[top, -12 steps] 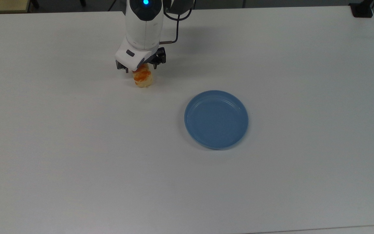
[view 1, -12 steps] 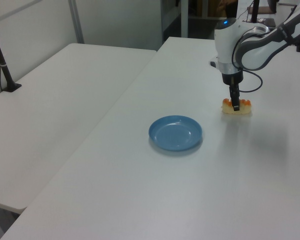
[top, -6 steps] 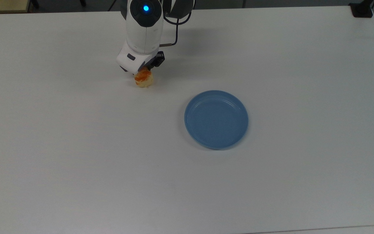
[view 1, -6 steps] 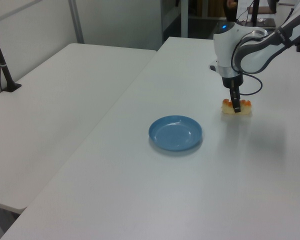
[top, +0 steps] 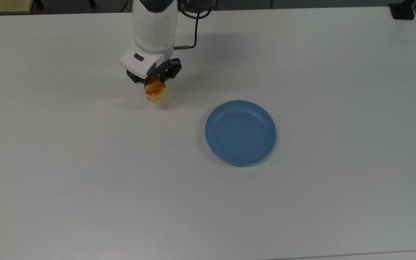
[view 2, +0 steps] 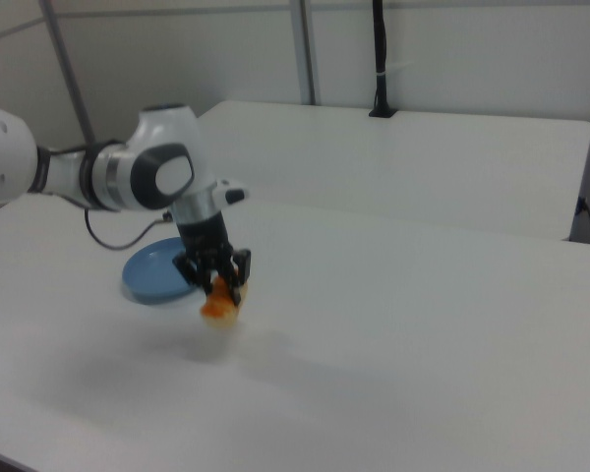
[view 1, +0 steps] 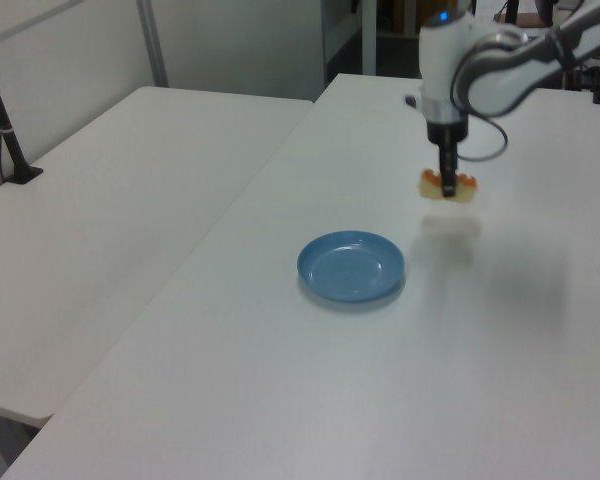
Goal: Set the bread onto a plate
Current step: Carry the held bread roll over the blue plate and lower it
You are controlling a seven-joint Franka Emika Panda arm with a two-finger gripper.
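Gripped across its middle by the claw (top: 154,80), the bread (top: 156,92) is seen hanging clear of the white surface (top: 85,180), with a faint shadow lying below it in the left view and the right view. The claw is clenched on the bread: in the left view a dark finger (view 1: 447,176) is seen crossing the loaf (view 1: 446,186), whose pale ends stick out on either side, and in the right view the claw (view 2: 214,272) is closed around the orange-brown top while the bread (view 2: 218,305) hangs beneath it. The plate (top: 240,132) is taken as the landmark: it is blue, round, and nothing is carried on it. Relative to the plate, the bread is held well apart, up and toward the top view's left; in the left view it is placed beyond the plate (view 1: 351,266) and toward the left view's right; in the right view it is found just in front of the plate (view 2: 152,275) and toward the right view's right. As far as can be judged, the pickup has been accomplished and the lift is under way, so roughly the first half of the task is done. What is left is judged to be the carry across the bare surface to a point over the plate, a lowering into its shallow well inside the raised rim, and a release of the claw.
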